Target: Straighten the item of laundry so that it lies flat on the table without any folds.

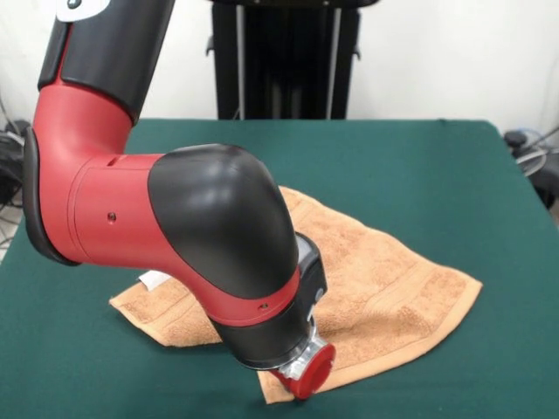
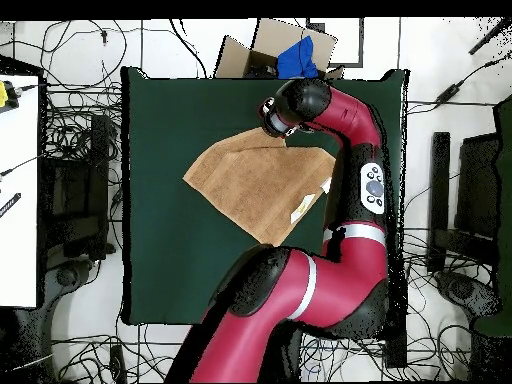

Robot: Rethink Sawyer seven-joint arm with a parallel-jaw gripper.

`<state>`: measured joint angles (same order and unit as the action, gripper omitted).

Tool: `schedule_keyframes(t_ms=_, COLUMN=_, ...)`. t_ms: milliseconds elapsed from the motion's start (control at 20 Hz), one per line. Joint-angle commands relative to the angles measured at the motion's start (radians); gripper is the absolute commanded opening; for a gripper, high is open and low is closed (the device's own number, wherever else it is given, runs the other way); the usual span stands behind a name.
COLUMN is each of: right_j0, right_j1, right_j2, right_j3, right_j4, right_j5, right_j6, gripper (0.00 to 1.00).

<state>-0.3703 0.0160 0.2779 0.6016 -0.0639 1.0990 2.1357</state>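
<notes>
The orange-tan towel (image 1: pixel 384 279) lies on the green table (image 1: pixel 437 157), turned like a diamond, and also shows in the overhead view (image 2: pixel 255 180). Its small white label tag (image 1: pixel 153 279) sticks out at the left edge, near the arm's elbow. A narrow strip along the front right edge shows lighter in the overhead view (image 2: pixel 303 210). The arm reaches low over the towel. The gripper (image 2: pixel 272 112) at its end is over the towel's corner, at the front edge (image 1: pixel 301 371). The wrist hides most of the gripper.
The bulky red and black arm (image 1: pixel 175 236) covers the towel's middle and left part. A cardboard box with a blue object (image 2: pixel 292 52) stands off the table's edge beyond the gripper. Cables cover the floor around the table (image 2: pixel 160 250). A white desk (image 2: pixel 18 190) stands beside it.
</notes>
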Motion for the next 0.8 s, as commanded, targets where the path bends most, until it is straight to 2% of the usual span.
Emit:
schedule_keyframes(t_ms=50, right_j0=0.000, right_j1=0.105, right_j2=0.039, right_j3=0.053, right_j4=-0.071, right_j5=-0.204, right_j6=-0.125, gripper=0.00)
schedule_keyframes(t_ms=350, right_j0=0.011, right_j1=0.163, right_j2=0.072, right_j3=-0.088, right_j4=-0.102, right_j5=-0.263, right_j6=-0.192, gripper=0.00)
schedule_keyframes(t_ms=600, right_j0=0.016, right_j1=0.242, right_j2=0.153, right_j3=-0.292, right_j4=-0.162, right_j5=-0.295, right_j6=-0.312, gripper=0.00)
schedule_keyframes(t_ms=800, right_j0=0.010, right_j1=0.260, right_j2=0.225, right_j3=-0.359, right_j4=-0.220, right_j5=-0.312, right_j6=-0.357, gripper=0.00)
